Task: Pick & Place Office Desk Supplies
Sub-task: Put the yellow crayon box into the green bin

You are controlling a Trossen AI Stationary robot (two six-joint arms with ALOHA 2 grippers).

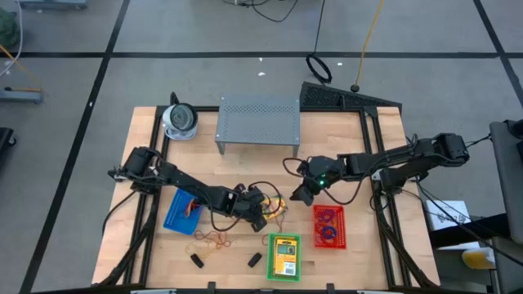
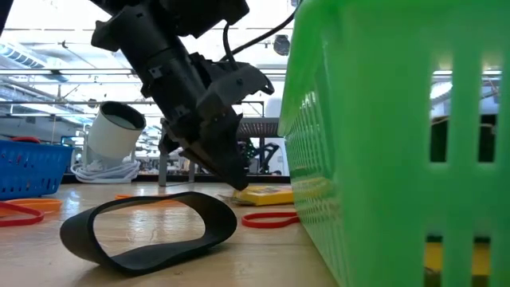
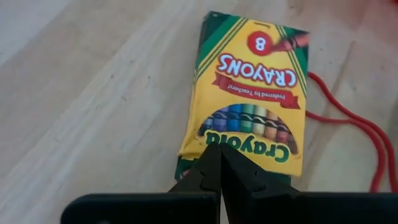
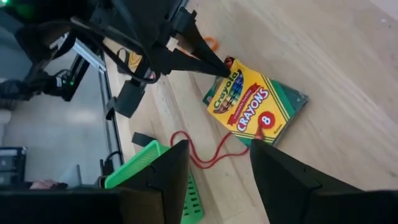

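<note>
A yellow-and-green crayon box (image 3: 252, 87) lies face up on the wooden table near its middle (image 1: 275, 206). My left gripper (image 3: 219, 152) is shut, with its tips at the box's short end; the right wrist view also shows this gripper (image 4: 219, 64). My right gripper (image 4: 214, 177) hangs open above the table to the right of the box (image 1: 304, 194), touching nothing. A red rubber band (image 3: 367, 143) lies beside the box. More rubber bands (image 1: 214, 239) and two black bands (image 1: 197, 260) lie near the front edge. A yellow package with a calculator-like device sits in the green basket (image 1: 284, 255). My left gripper meets the crayon box with its shut fingertips at the short end by the "Crayola" lettering (image 3: 214, 138). The fingers slant down from the table's left side. The box stays on the table; whether the tips pinch its edge or only press on it, I cannot tell.
A blue basket (image 1: 181, 212) stands left of the box and a red basket (image 1: 329, 226) with rubber bands to its right. A grey perforated shelf (image 1: 257, 121) and a round white-grey object (image 1: 180, 121) stand at the back. A black loop (image 2: 151, 231) lies near the front.
</note>
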